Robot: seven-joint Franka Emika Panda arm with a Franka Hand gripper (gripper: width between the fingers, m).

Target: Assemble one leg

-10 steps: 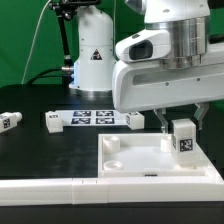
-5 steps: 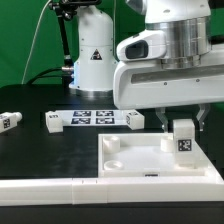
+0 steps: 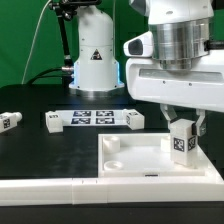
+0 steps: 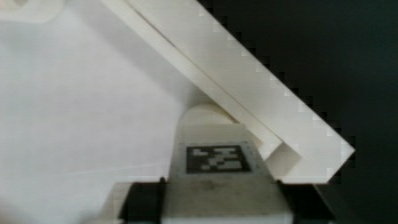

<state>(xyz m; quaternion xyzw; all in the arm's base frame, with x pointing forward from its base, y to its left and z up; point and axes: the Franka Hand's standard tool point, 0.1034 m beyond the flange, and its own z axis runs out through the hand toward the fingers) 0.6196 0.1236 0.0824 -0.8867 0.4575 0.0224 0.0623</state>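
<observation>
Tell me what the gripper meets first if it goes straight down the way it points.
Shut on the leg and pointing down, the gripper would probably drive the leg's lower end into the white tray near its corner at the exterior view's right. Hole alignment is unclear.

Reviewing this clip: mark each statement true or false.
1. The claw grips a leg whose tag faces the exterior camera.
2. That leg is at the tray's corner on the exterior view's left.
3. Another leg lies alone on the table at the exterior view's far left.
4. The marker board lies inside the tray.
1. True. The claw is shut on the held leg, and its tag is showing.
2. False. It is at the far corner of the tray on the exterior view's right.
3. True. The loose leg lies there on the black table.
4. False. The marker board lies on the table behind the tray.
</observation>
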